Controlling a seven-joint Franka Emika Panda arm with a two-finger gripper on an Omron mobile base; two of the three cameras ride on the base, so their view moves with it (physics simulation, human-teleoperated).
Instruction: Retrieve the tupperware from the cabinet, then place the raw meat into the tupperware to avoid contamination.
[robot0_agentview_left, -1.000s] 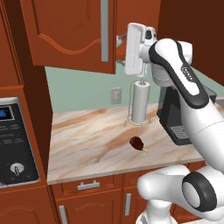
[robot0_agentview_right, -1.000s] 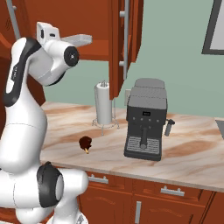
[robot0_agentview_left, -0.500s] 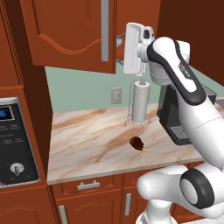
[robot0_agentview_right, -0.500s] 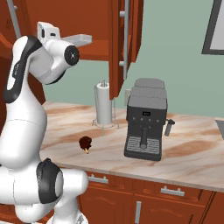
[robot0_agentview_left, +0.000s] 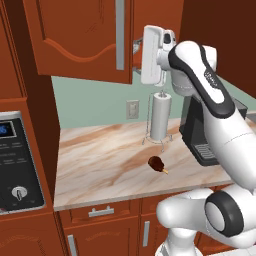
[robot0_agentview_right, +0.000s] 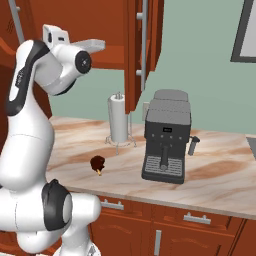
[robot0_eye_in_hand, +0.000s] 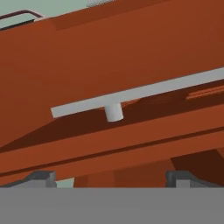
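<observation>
The cabinet (robot0_agentview_left: 80, 35) (robot0_agentview_right: 90, 30) hangs above the counter, reddish-brown with long silver bar handles. My gripper (robot0_agentview_left: 136, 48) (robot0_eye_in_hand: 111, 177) is raised to door height beside it and stands open, holding nothing. In the hand view a silver handle (robot0_eye_in_hand: 131, 94) crosses the door face just ahead of the fingertips (robot0_eye_in_hand: 41, 177), not between them. One door (robot0_agentview_right: 134, 55) appears swung outward, seen edge-on. The raw meat (robot0_agentview_left: 157, 163) (robot0_agentview_right: 97, 163), a dark reddish lump with a tan bone end, lies on the counter in front of the paper-towel roll. The tupperware is out of view.
A white paper-towel roll (robot0_agentview_left: 161, 116) (robot0_agentview_right: 118, 120) stands on a wire holder at the back of the marble counter (robot0_agentview_left: 100, 160). A dark coffee machine (robot0_agentview_right: 167, 142) (robot0_agentview_left: 200, 135) sits to its right. An oven control panel (robot0_agentview_left: 15, 160) lies at the left.
</observation>
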